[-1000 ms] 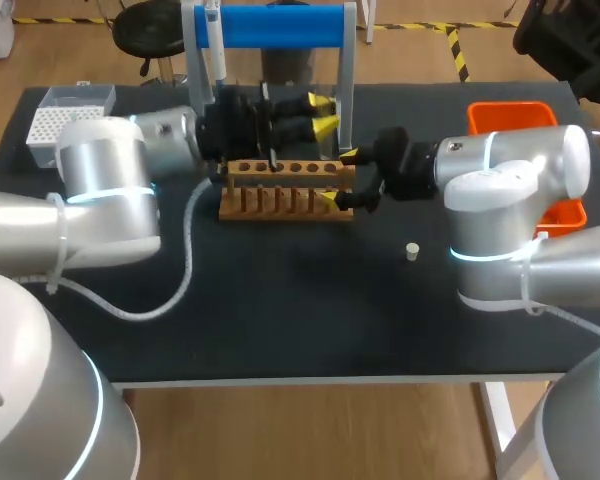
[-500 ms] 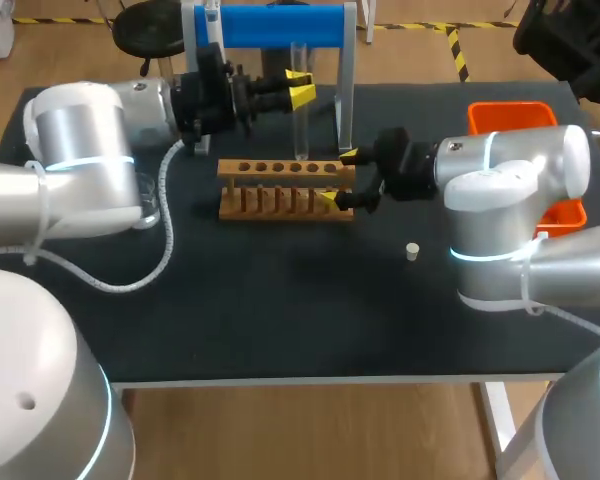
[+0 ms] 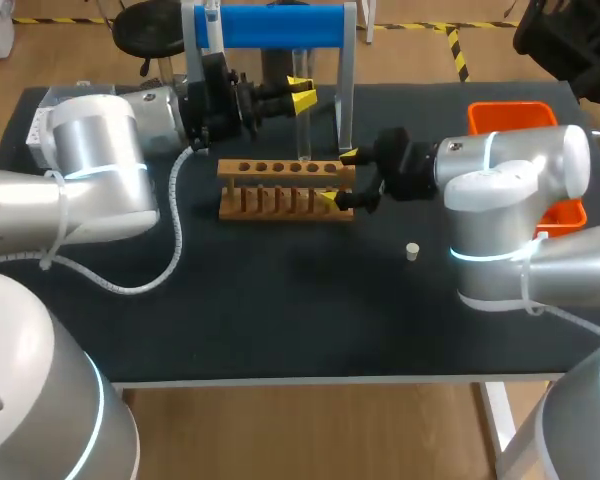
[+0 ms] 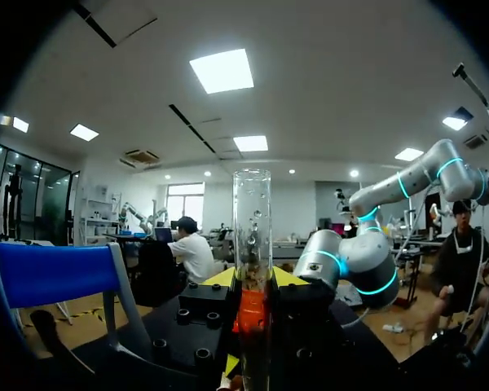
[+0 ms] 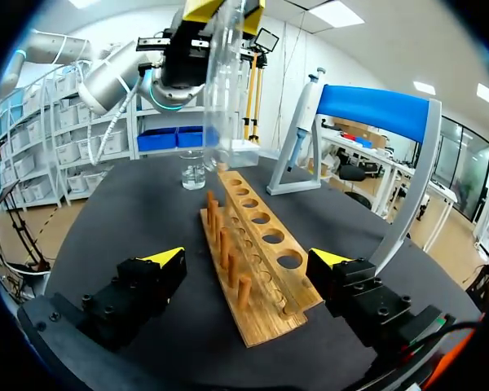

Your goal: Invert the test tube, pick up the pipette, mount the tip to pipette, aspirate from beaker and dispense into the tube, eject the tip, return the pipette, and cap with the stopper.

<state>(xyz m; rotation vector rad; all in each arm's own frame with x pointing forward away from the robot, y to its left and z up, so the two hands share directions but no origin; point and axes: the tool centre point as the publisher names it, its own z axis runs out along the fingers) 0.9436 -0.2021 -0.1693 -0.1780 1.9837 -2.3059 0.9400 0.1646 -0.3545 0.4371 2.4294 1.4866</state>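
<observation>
Test tube (image 3: 302, 135) — upright, clamped near mid-length in the left gripper (image 3: 301, 92), lower end just over the wooden tube rack (image 3: 280, 190), toward the table's (image 3: 280, 320) back edge. My read: thin glass, light, stiff, slick and breakable — hold the mid-body with modest squeeze, no side load against a rack hole. Right gripper (image 3: 338, 178) is released, its fingers straddling the rack's right end without touching it. Stopper (image 3: 412, 251) lies alone right of the table's middle. Pipette (image 3: 212, 40) hangs on the blue stand (image 3: 280, 25) at the back edge. Beaker (image 5: 193, 173) sits beyond the rack's far end.
</observation>
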